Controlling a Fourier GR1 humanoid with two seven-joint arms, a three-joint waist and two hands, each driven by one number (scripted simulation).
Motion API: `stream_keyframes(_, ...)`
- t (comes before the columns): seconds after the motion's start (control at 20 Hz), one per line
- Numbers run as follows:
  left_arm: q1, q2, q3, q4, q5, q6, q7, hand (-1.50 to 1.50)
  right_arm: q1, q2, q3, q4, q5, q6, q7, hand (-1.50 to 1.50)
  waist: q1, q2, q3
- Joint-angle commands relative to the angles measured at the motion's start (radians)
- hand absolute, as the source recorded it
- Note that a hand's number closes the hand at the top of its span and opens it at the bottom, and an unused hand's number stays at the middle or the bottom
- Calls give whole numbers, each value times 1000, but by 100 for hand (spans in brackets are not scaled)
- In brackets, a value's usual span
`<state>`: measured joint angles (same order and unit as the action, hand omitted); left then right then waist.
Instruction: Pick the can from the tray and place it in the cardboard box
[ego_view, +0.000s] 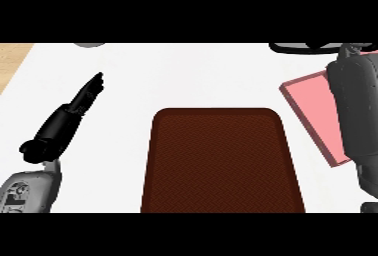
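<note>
A dark brown tray (221, 160) with rounded corners lies in the middle of the white counter, and nothing stands on the part that shows. No can is visible anywhere. At the right a pink box (316, 107) lies tilted, partly covered by my right forearm, which rises along the right edge. My right hand (351, 50) shows only as a dark shape at the forearm's far end, above the box's far corner. My left hand (65, 121) rests open at the left of the tray, its fingers straight and pointing away from me.
A black-rimmed object (306, 47) is cut off by the top edge at the right. A small grey object (89, 44) peeks in at the top left. The counter's left edge meets a wooden surface (13, 60).
</note>
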<state>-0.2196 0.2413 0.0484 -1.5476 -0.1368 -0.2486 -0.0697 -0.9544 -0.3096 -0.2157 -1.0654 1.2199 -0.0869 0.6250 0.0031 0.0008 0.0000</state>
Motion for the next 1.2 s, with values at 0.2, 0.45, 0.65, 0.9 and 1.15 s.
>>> stream_keyframes(0.2, 2, -13, -18, 3, -25, 6, -7, 0, 48, -145, -94, 163, -114, 222, -98, 150, -5, 2, 0)
stream_keyframes(0.45, 21, -32, -24, -55, -8, 2, 46, 0, 67, -194, -125, 246, -166, 319, -142, 150, 7, 1, 0)
stream_keyframes(0.65, 11, -44, -28, -4, -48, 34, 12, 0, 152, -233, -110, 255, -188, 446, -196, 150, -6, -1, 0)
stream_keyframes(0.9, 43, -40, -27, -37, -28, 6, -6, 0, 153, -271, -155, 345, -277, 517, -336, -150, 6, 2, 0)
stream_keyframes(1.15, -21, -30, -1, 41, -35, 11, -19, 0, 126, -262, -198, 268, -354, 446, -448, -150, -4, 1, 0)
